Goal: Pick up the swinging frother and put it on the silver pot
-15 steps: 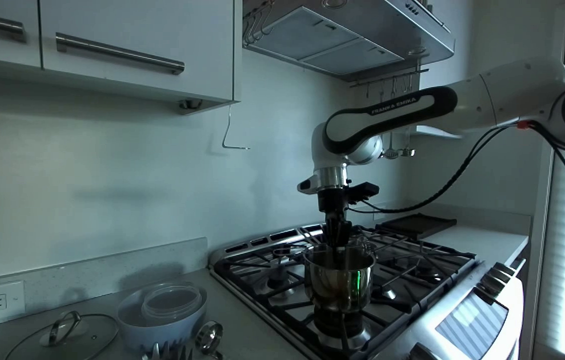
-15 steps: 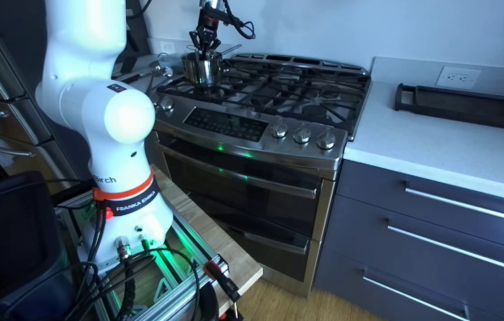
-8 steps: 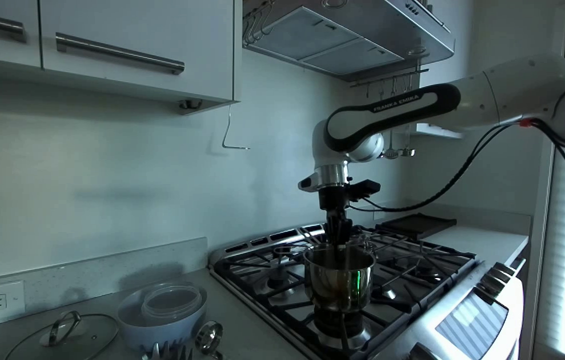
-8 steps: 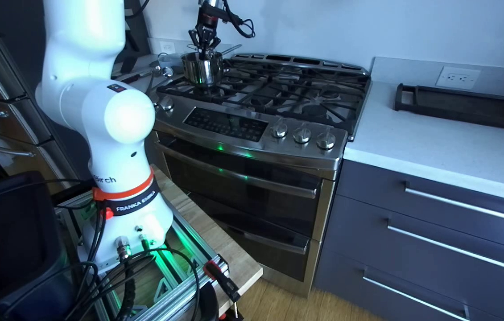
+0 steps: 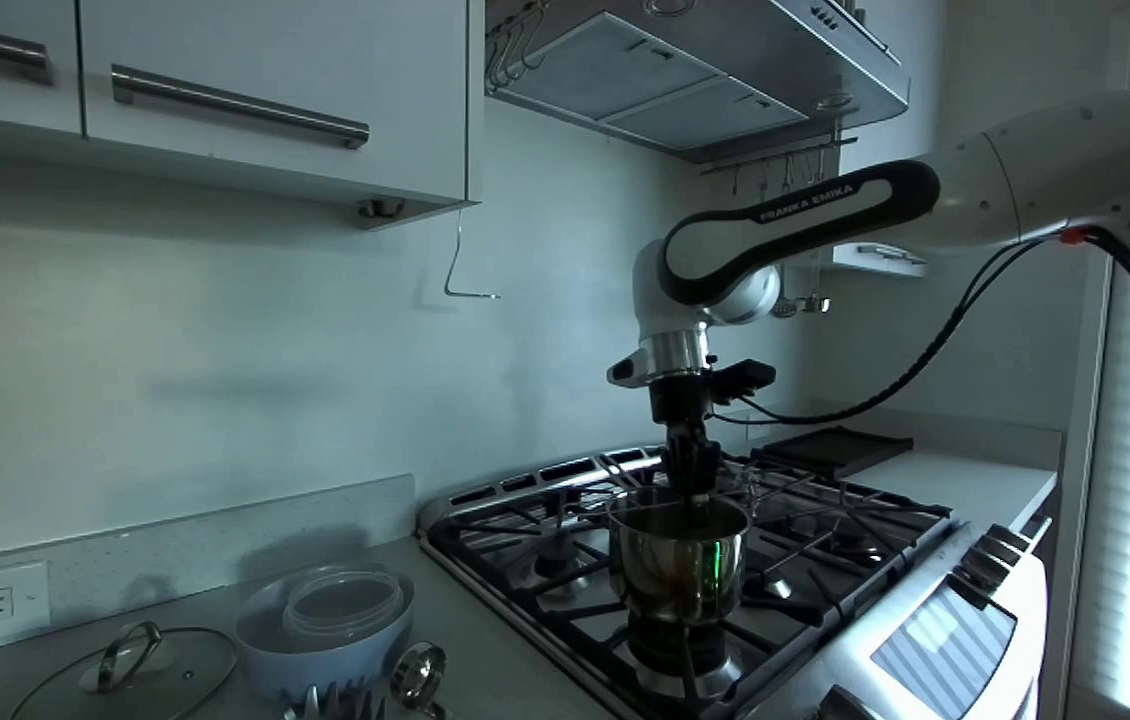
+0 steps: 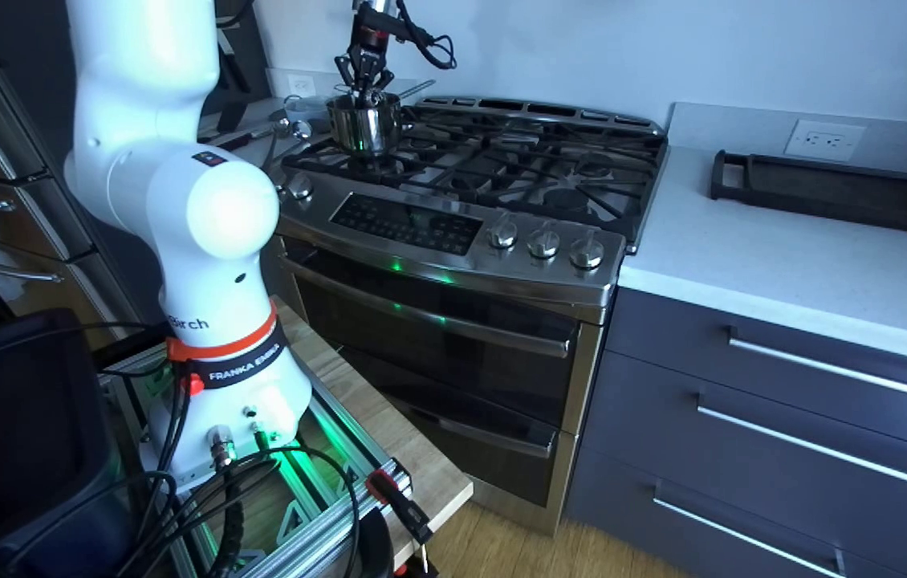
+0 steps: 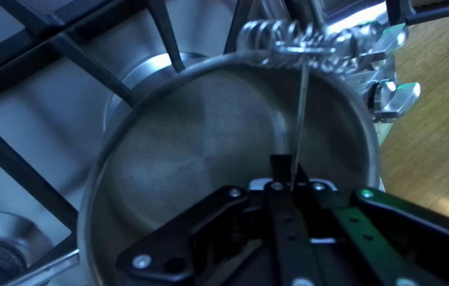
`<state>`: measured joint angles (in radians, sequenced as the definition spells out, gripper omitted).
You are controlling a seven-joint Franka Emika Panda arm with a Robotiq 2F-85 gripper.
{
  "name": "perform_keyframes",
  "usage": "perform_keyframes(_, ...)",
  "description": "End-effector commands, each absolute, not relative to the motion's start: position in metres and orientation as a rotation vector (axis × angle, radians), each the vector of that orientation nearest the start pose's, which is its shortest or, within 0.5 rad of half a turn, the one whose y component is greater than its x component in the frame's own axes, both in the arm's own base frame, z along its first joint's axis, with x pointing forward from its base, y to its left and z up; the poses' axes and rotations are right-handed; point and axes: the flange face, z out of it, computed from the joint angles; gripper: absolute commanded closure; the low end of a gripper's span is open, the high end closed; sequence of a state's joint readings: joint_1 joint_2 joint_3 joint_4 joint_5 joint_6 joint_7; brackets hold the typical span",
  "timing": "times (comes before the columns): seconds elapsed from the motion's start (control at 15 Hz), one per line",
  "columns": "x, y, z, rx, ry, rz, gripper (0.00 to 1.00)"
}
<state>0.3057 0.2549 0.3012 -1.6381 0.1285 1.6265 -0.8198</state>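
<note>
Swinging frother (image 7: 301, 103) in the gripper (image 7: 293, 171), over the silver pot (image 5: 680, 575).
The gripper's fingers press from both sides on the frother's thin rod; its coiled wire head overlaps the pot's rim in the wrist view, though whether the two touch cannot be told. The pot stands upright on a black grate (image 7: 18, 167) of the stove (image 6: 453, 369), and in both exterior views the gripper points down at its mouth. On the tabletop (image 5: 505, 630) beside the stove sit a white bowl (image 5: 320, 668) with a clear container (image 5: 343, 602) in it and a glass lid (image 5: 170, 668); a ladle (image 5: 418, 675) shows near the bowl. Past the stove's other end lies a black tray (image 6: 863, 191).
</note>
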Motion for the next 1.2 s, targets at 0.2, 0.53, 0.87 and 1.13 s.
perform_keyframes(0.2, 0.48, 0.323, 0.47, -2.294, -1.837, 0.345, 0.99)
perform_keyframes(0.53, 0.479, 0.318, 0.459, -2.298, -1.821, 0.341, 0.99)
perform_keyframes(0.87, 0.481, 0.314, 0.449, -2.304, -1.808, 0.329, 0.99)
perform_keyframes(1.13, 0.485, 0.314, 0.448, -2.309, -1.808, 0.311, 0.92)
